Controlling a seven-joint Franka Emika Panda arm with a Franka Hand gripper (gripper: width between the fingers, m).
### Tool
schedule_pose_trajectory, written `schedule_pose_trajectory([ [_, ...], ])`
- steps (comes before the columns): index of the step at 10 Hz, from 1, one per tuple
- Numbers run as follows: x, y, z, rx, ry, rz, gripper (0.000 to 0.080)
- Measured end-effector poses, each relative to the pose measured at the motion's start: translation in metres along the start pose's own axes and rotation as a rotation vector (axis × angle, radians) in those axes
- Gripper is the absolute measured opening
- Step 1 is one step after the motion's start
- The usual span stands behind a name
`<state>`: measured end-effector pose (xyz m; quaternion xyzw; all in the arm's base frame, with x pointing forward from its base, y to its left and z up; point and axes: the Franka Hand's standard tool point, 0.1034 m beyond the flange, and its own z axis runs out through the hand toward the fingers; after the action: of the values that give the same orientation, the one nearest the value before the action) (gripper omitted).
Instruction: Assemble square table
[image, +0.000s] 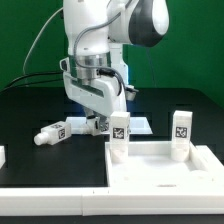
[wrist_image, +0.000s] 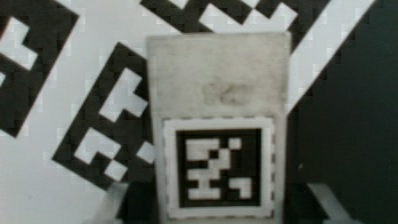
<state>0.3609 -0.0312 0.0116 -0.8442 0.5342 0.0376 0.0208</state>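
The square table's white panel (image: 160, 170) lies at the front right in the exterior view. One white tagged leg (image: 120, 138) stands upright at the panel's far left corner. My gripper (image: 117, 120) is just behind it. In the wrist view a second leg (wrist_image: 217, 110) sits between my fingers (wrist_image: 125, 196), and my gripper (wrist_image: 222, 205) is closed on it. A third leg (image: 181, 135) stands upright at the panel's far right corner. A fourth leg (image: 54, 133) lies on its side on the black table to the left.
The marker board (image: 85, 122) lies flat behind the panel under the arm, and its large tags fill the wrist view (wrist_image: 71, 90). A white piece (image: 2, 155) shows at the exterior view's left edge. A green wall stands behind.
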Motion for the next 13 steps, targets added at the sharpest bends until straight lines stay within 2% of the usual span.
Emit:
schedule_pose_trajectory([
  [2,-0.036,-0.023,0.003,0.019,-0.012,0.093,0.0284],
  [3,-0.045,-0.031,0.004,0.022,-0.021,0.114,0.0284],
  [5,-0.047,-0.036,0.004,0.024,-0.025,0.147,0.0284],
  [10,-0.049,-0.035,0.004,0.020,-0.036,0.189,0.0285],
  [11,-0.053,-0.036,0.004,0.025,-0.041,0.245,0.0285],
  [13,-0.072,-0.047,0.006,0.030,-0.059,0.356,0.0285],
])
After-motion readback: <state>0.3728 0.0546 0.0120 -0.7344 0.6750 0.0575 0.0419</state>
